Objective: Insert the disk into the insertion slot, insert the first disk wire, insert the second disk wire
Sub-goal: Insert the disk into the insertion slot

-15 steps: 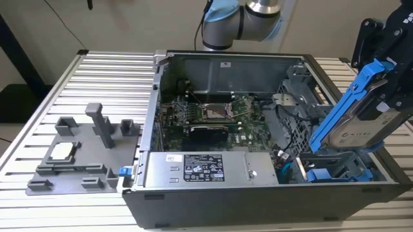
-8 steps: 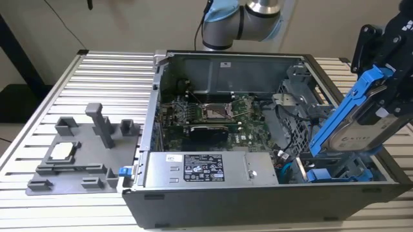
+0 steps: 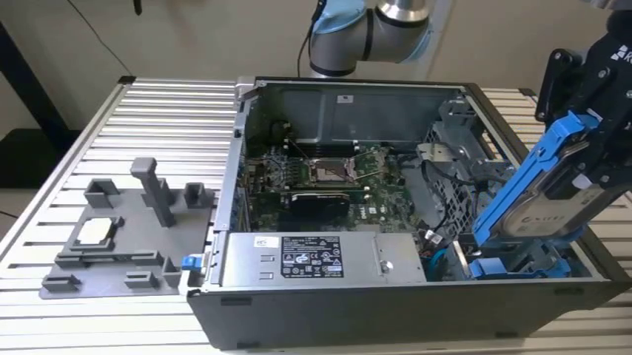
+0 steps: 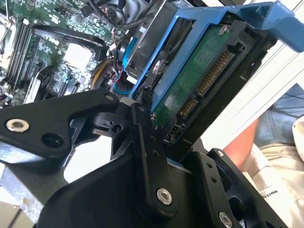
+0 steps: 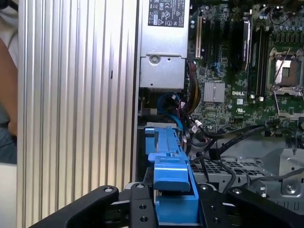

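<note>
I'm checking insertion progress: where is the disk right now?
At the exterior view's right, the gripper holds the disk tilted over that end of the computer case, its lower end by the drive cage.

On the worktop (image 3: 168,126), the open computer case (image 3: 395,318) sits toward the exterior view's right edge, and a fixture plate (image 3: 109,259) lies near the left front corner. Inside the case, the power-supply box (image 3: 316,259) lies before the motherboard (image 3: 326,174). The disk (image 3: 548,200) is tilted above the drive cage (image 3: 456,159) at the case's right end.
</note>
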Controlling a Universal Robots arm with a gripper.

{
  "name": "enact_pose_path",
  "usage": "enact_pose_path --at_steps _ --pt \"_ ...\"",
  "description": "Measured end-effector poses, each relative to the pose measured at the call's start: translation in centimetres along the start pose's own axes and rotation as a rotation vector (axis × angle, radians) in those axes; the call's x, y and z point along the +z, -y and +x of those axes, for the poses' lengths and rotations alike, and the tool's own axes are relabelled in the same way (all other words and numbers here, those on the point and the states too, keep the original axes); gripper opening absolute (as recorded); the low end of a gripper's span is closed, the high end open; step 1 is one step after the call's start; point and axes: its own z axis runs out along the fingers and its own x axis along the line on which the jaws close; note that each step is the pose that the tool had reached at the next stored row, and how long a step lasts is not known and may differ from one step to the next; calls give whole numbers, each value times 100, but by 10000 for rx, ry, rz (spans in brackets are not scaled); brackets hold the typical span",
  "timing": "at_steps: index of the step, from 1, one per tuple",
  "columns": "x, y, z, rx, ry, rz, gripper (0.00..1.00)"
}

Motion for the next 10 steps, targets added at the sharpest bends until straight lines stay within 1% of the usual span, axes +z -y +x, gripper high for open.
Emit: enact_pose_path --at_steps 10 --pt "151 6 -4 -1 7 0 33"
